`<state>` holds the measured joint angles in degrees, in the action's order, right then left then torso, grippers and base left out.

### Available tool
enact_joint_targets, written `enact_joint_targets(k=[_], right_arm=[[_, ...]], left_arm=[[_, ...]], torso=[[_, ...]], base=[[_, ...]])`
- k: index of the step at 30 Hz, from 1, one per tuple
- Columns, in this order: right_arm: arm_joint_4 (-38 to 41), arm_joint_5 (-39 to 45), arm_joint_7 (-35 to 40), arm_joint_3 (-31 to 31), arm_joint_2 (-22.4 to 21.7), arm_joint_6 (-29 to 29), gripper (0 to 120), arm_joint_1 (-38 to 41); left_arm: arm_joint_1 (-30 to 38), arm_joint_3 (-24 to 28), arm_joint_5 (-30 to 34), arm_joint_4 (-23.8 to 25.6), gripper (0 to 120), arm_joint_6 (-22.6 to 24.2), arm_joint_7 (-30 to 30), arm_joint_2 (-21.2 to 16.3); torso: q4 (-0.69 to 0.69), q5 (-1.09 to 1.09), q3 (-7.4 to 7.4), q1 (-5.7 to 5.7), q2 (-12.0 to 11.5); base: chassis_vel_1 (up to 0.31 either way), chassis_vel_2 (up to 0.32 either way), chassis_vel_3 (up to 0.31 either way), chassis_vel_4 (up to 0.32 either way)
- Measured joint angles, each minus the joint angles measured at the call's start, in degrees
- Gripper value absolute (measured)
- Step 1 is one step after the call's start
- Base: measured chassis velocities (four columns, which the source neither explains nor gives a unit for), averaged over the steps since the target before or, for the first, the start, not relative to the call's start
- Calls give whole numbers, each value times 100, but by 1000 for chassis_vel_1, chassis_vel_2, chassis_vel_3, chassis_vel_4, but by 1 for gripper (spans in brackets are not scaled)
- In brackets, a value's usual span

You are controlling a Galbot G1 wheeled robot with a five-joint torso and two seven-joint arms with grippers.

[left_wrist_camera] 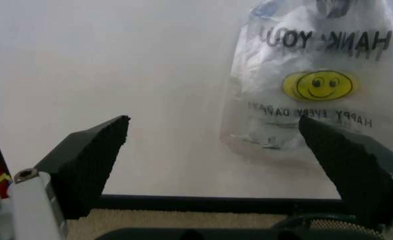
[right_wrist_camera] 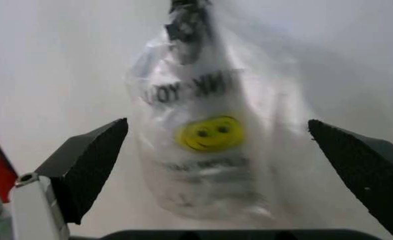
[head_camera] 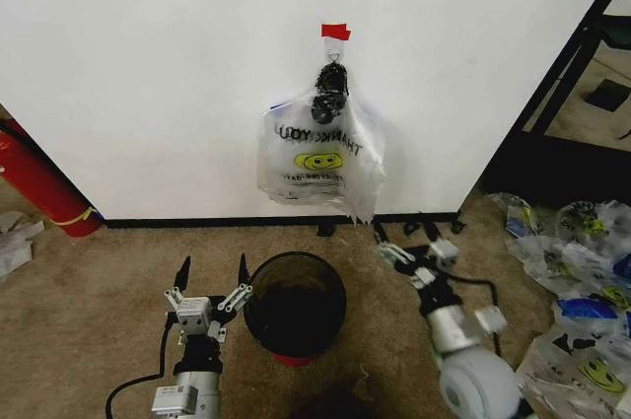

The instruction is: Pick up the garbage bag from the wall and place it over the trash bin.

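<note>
- Left gripper (head_camera: 211, 273) sits low just beside the trash bin (head_camera: 295, 302), on the bin's left, its two dark fingers spread wide with nothing between them.
- Right gripper (head_camera: 398, 233) is on the bin's other side, a little nearer the wall, also spread wide and empty; in its own wrist view the smiley sits squarely between its fingers, though well off from them.
- The trash bin stands on the carpet between the two arms, dark see-through sides, black rim, red base, with no liner over it yet.
- Beyond the bin, the garbage bag (head_camera: 317, 155) hangs on the wall (head_camera: 148, 64) from a small hook (head_camera: 334, 44) under a red tape strip (head_camera: 335, 32), straight above the bin and well clear of its rim.
- It looks to me thin, limp and nearly weightless, likely slippery and easy to tear; a pinch on a gathered fold of the body below the black knot (head_camera: 329, 91) seems the safer hold, then a lift to free it from the hook.
- Lettering reads mirrored from the head view; from the left wrist it reads "THANK YOU" above the yellow smiley face (left_wrist_camera: 318, 85), with "HAPPY EVERY DAY" beneath. Smaller print I can't make out.
- Off to the bin's right, a heap of like bags (head_camera: 577, 281) litters the floor; a red cylinder (head_camera: 39, 185) leans at the wall to the left.
</note>
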<state>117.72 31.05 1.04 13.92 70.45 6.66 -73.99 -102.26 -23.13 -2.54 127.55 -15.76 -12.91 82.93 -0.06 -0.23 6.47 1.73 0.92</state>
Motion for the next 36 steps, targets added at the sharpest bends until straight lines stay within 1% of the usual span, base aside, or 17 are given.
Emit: enact_joint_targets(k=[1, 5, 7, 8, 14, 15, 18, 22, 28, 36], right_arm=[[0, 0, 0, 0, 0, 0, 100, 0], [-492, 813, 110, -378, 123, -327, 100, 1091], [-743, 1256, 136, -538, 151, -453, 100, 1567], [-743, 1256, 136, -538, 151, -453, 100, 1567], [-1224, 2368, 39, -672, 148, -705, 100, 2524], [-1224, 2368, 39, -672, 148, -705, 100, 2524], [-1459, 2731, -40, -716, 206, -853, 100, 2876], [-1712, 2988, -114, -821, 402, -963, 100, 3163], [-2034, 3104, -111, -900, 597, -975, 100, 3519], [-2298, 3169, -80, -967, 679, -973, 100, 3900]], left_arm=[[0, 0, 0, 0, 100, 0, 0, 0], [-70, -31, -43, 66, 100, -8, -1, 19], [-119, -43, -88, 95, 100, -23, -1, 50], [-119, -43, -88, 95, 100, -23, -1, 50], [-193, -110, -141, 137, 100, -63, -3, 119], [-193, -110, -141, 137, 100, -63, -3, 119], [-163, -143, -127, 137, 100, -61, -3, 101], [-122, -131, -118, 85, 100, -59, 9, 91], [-94, -121, -112, 34, 100, -59, 17, 86], [-92, -144, -93, 15, 100, -65, 17, 104]], torso=[[0, 0, 0, 0, 0], [3, 0, 1, 0, 0], [1, 0, 1, 0, -1], [1, 0, 1, 0, -1], [-1, -1, 0, 0, 0], [-1, -1, 0, 0, 0], [0, -1, 0, 1, 0], [0, -1, 0, 0, 0], [1, -1, 0, 0, 0], [0, -1, 0, 0, 0]], base=[[0, 0, 0, 0], [0, 0, 0, 0], [0, 0, 0, 0], [0, 0, 0, 0], [0, 0, 0, 0], [0, 0, 0, 0], [0, 0, 0, 0], [0, 0, 0, 0], [0, 0, 0, 0], [0, 0, 0, 0]])
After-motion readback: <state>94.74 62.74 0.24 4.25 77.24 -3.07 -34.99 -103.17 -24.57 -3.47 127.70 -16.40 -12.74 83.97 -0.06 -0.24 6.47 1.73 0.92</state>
